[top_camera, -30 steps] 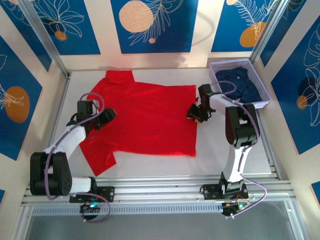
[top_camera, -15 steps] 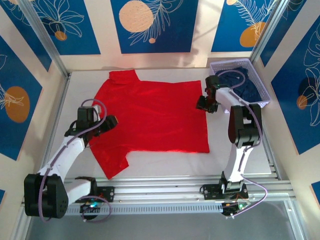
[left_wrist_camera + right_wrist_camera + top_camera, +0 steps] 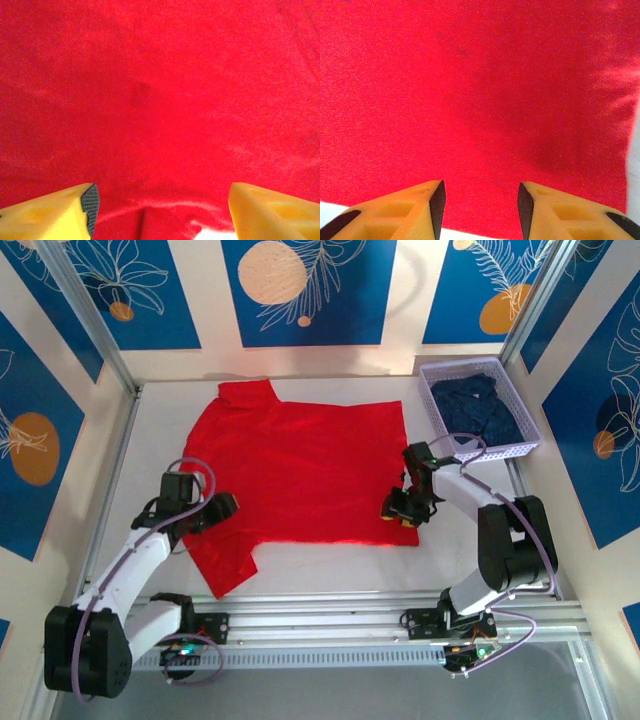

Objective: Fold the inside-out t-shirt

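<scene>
Top external view: a bright red soft cloth t-shirt (image 3: 300, 470) lies spread flat, plain face up, across the middle of the white table (image 3: 330, 575). The left gripper (image 3: 222, 505) hangs open over the sleeve towards the table's left edge. The right gripper (image 3: 400, 515) hangs open and empty over the shirt's near right corner.

Bright red cloth t-shirt (image 3: 300, 470) spread flat on white table (image 3: 330, 575). Lavender plastic mesh basket (image 3: 470, 363) behind-right of t-shirt, apart from it; dark navy clothing (image 3: 485, 405) inside basket.

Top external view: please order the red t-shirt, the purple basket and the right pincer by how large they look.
1. red t-shirt, clearly the largest
2. purple basket
3. right pincer, the smallest
</scene>
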You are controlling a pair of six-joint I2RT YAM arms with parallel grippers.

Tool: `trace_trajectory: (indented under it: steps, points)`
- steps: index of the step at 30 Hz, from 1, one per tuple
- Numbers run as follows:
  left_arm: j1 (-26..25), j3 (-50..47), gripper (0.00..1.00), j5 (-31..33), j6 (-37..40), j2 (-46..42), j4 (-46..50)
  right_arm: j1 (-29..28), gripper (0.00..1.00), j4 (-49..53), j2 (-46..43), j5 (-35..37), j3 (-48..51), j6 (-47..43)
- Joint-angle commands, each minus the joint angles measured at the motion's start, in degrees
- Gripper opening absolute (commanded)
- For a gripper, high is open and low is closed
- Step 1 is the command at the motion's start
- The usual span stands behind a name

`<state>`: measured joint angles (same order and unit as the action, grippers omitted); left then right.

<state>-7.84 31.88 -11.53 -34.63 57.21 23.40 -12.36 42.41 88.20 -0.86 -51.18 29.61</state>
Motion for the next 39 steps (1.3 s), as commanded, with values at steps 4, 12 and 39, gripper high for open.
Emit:
trace_trajectory:
  steps: [4,12,39]
  points:
    - [-2.48,-3.95,0.69,4.05,-5.79,-4.23,8.15,2.57,0.42,1.35,3.33,0.82,0.0,0.6]
    - [-4.36,-7.47,0.69,3.91,-8.36,-2.79,10.12,3.76,0.37,4.27,9.66,10.03,-3.58,-1.8]
    - [-3.98,-3.74,0.69,4.37,-6.08,-2.63,14.29,7.66,0.35,5.41,7.3,15.66,-9.86,-3.93]
